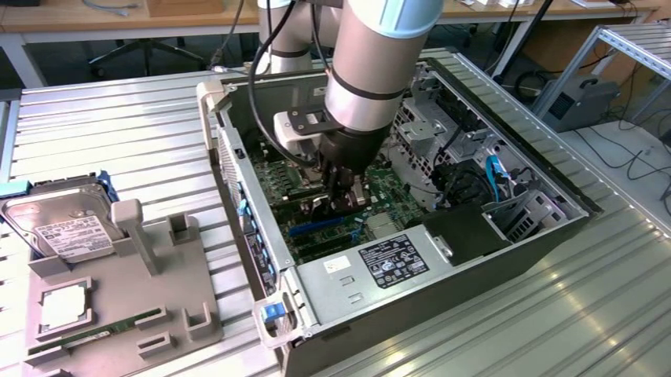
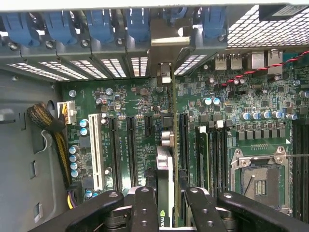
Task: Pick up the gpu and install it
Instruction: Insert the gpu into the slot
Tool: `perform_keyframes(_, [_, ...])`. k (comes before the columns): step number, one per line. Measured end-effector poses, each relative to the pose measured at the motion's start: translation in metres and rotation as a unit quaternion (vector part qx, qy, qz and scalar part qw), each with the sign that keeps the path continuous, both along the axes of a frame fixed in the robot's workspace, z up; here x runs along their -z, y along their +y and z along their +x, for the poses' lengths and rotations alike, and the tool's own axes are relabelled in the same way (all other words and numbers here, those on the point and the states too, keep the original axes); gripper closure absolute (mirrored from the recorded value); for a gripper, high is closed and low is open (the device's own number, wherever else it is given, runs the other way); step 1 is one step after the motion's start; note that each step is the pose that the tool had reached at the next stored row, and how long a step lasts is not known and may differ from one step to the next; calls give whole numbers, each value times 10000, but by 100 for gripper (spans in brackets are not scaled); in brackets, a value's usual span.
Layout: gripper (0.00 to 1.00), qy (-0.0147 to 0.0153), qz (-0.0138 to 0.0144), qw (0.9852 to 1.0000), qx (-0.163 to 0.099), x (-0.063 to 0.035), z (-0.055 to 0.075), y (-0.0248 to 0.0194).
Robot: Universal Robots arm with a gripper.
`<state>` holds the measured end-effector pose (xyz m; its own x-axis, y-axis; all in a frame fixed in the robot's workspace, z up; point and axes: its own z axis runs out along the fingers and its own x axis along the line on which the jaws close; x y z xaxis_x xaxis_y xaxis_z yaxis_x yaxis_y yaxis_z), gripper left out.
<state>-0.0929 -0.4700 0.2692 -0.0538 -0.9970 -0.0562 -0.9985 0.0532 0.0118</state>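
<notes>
1. A grey, open-sided metal computer case (image 1: 346, 302) lies on a ribbed silver metal surface (image 1: 126, 133), its green motherboard (image 1: 275, 174) exposed.
2. The silver-grey robot arm (image 1: 367, 71) reaches down into the case; its dark hand (image 1: 343, 206) hangs low over the motherboard, near the middle.
3. A thin dark expansion card, the gpu (image 1: 354, 196), stands on edge between the fingers, clamped.
4. A silver power supply box with a black label (image 1: 390, 259) sits at the case's near end.
5. On the exterior view's left, a grey plastic fixture tray (image 1: 157, 314) carries a boxy silver hard drive with a white label (image 1: 63, 232), a square silver processor chip (image 1: 65, 302) and a long narrow green RAM stick (image 1: 94, 334).
</notes>
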Motion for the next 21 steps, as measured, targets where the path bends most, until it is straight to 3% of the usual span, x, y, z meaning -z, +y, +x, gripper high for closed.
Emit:
perform_keyframes(6, [73,0,0,10000,0,0,0,0])
perform_keyframes(10, [73,30,-3,10000,3,0,2,19])
perform_keyframes(21, [73,46,-1,10000,4,2,-19,17])
